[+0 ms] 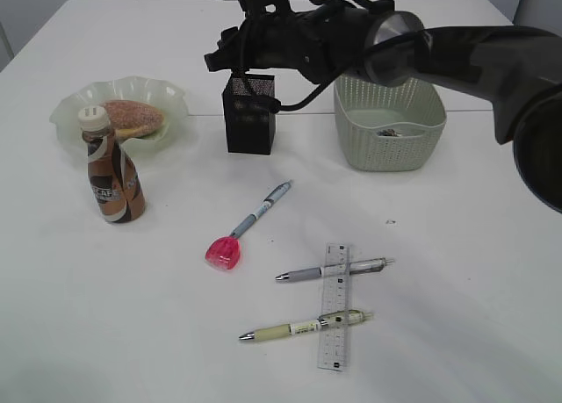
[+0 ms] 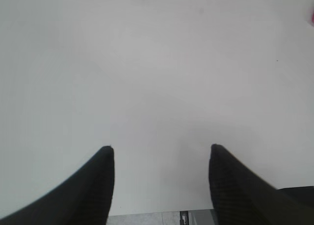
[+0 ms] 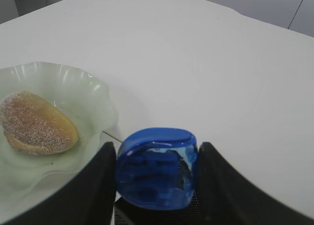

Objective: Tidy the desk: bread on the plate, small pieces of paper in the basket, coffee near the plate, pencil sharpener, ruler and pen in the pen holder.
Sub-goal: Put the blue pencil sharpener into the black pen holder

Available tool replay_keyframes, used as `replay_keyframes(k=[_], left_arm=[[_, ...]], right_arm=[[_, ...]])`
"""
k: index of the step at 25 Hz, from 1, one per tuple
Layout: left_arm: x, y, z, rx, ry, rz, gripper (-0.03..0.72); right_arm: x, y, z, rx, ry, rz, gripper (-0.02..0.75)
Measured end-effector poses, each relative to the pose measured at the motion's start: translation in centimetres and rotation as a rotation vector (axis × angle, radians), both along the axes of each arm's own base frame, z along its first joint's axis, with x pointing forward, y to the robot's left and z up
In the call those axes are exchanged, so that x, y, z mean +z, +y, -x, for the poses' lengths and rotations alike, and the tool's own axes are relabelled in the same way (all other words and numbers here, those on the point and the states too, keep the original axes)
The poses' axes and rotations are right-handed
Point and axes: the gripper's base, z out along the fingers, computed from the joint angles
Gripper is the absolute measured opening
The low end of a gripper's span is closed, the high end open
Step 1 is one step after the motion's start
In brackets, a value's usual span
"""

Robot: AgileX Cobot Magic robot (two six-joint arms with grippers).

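The white flat bench (image 1: 105, 333) looks smooth and matt, with only a soft sheen. The translucent pale green glass plate with a ruffled rim (image 1: 75, 104) is glossy, and the golden-brown oval bread (image 3: 37, 124) on it has a rough, sugar-speckled top. The small plastic coffee bottle with a brown and cream label (image 1: 112, 179) shines slightly; its white cap is matt. The black square pen holder (image 1: 249, 115) is fine metal mesh. The sage-green rectangular basket (image 1: 391, 131) is matt plastic with perforated woven-look walls. The short clear plastic ruler (image 1: 335, 315) is smooth. The translucent blue plastic pencil sharpener (image 3: 157, 168) is glossy, clamped between the textured matt black fingers of the right claw (image 3: 156, 159). A pink translucent plastic sharpener (image 1: 223, 252) gleams.
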Motion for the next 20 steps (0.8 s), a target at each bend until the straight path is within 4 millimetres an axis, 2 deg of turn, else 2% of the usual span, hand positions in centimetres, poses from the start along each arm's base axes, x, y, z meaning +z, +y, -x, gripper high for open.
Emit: replay_keyframes(k=[11,20], left_arm=[[0.0,-0.1,0.0,0.000,0.002,0.013,0.444],[0.0,-0.1,0.0,0.000,0.003,0.014,0.444]], right_arm=[[-0.8,-0.6,0.1,-0.034,0.093,0.027,0.332],[0.8,-3.6,-0.8,-0.094,0.086,0.021,0.332]])
